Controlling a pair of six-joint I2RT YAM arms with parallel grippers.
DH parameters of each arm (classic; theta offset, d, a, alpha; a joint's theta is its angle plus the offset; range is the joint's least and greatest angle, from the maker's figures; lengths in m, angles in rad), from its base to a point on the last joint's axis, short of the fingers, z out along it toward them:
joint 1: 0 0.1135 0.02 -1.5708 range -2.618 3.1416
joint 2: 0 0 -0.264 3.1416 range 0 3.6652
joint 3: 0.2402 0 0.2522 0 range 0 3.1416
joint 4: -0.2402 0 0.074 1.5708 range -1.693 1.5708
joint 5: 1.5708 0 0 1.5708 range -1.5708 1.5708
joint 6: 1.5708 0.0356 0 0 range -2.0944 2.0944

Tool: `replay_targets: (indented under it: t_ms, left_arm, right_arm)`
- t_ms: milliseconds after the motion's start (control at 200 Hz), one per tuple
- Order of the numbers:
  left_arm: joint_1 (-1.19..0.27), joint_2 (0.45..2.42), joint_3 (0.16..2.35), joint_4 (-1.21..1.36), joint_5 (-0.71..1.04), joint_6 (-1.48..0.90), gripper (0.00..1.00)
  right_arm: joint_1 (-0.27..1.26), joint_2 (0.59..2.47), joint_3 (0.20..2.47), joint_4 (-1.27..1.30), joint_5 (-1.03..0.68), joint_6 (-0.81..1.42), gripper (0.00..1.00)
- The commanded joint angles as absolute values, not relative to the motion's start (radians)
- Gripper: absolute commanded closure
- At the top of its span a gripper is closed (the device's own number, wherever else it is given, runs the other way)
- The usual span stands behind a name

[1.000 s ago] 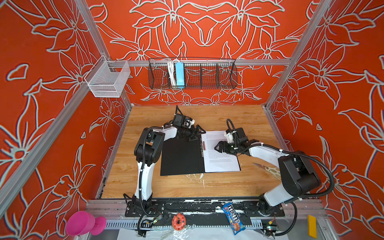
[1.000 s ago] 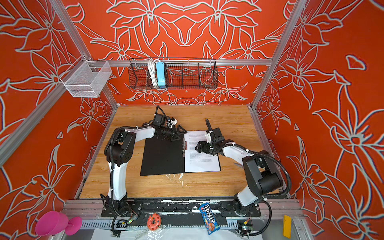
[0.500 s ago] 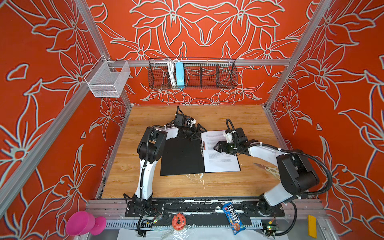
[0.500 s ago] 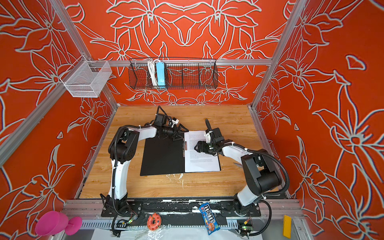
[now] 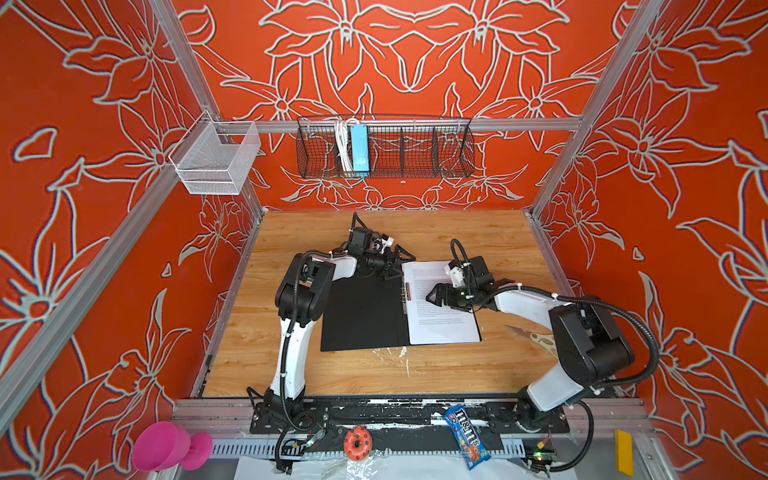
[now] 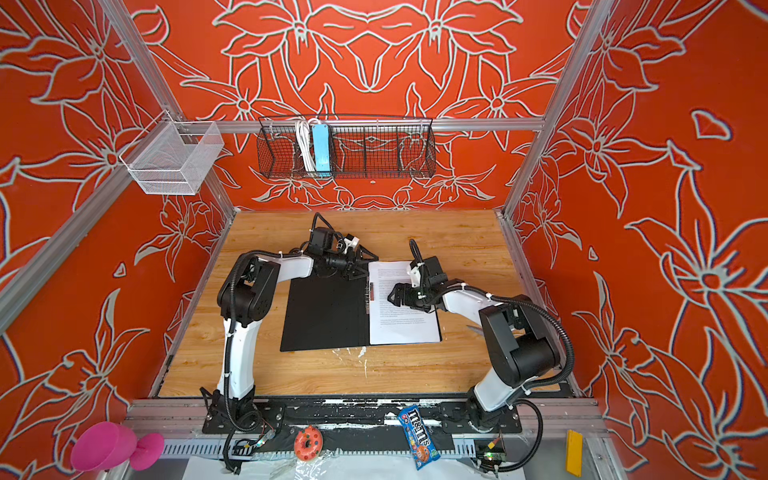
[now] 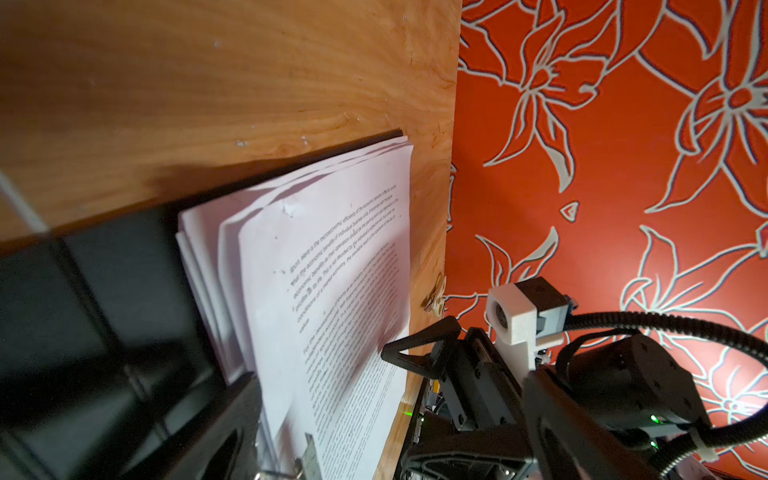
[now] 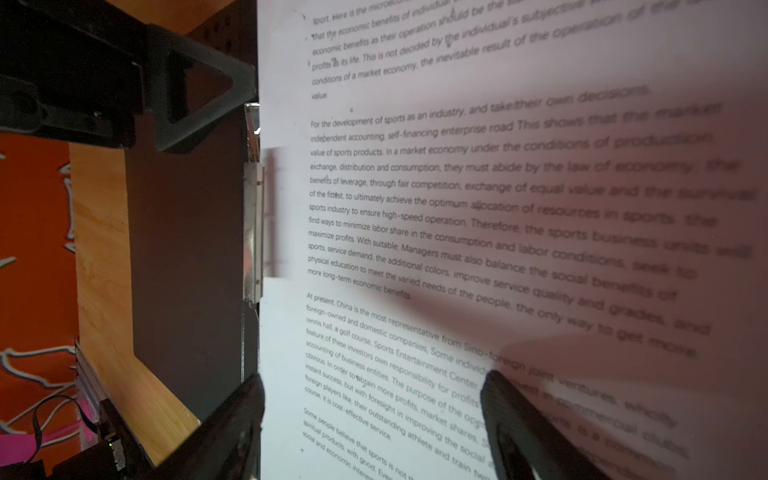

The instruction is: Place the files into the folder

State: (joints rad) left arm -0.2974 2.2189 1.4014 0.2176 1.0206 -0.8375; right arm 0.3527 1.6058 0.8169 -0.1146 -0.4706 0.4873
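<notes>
1. Two claws to follow, starting far left with the left gripper [image 5: 401, 266]: jaws spread wide, nothing seen between them, hovering over the far edge of the folder [image 5: 361, 316], left half.
2. Next across, that folder: lying flat and wide open on the wooden table [image 5: 457, 370], black inside facing up, left half bare.
3. On to the spine: a metal clip [image 8: 253, 224] running along it, right beside the paper's inner edge.
4. Over to the right half and the files [image 5: 442, 328]: stacked inside the folder there, printed side up, sheet corners fanned a little in the left wrist view.
5. Finishing on the right with the right gripper [image 5: 432, 296]: jaws parted, gripping nothing, low over the middle of the top sheet; in its own wrist view, one finger by the spine, its mate out on the printed text. Touching the page or just above it? Hard to tell.
</notes>
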Motion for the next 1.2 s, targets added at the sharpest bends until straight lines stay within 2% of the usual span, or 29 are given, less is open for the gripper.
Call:
replay_targets:
  t_ms: [0, 155, 310, 1196]
  left_arm:
    - [-0.301, 2.179, 1.389, 0.239, 1.051, -0.849, 0.03]
    - [-0.283, 2.168, 1.381, 0.170, 0.987, -0.799, 0.02]
    - [-0.284, 2.179, 1.384, 0.170, 1.005, -0.798, 0.02]
    - [-0.323, 2.063, 1.272, 0.451, 1.097, -0.976, 0.03]
  right_arm:
    - [0.350, 1.618, 0.824, -0.109, -0.483, 0.494, 0.17]
    - [0.350, 1.621, 0.822, -0.104, -0.491, 0.495, 0.17]
    - [0.350, 1.628, 0.826, -0.104, -0.492, 0.494, 0.17]
    - [0.350, 1.621, 0.822, -0.096, -0.502, 0.491, 0.16]
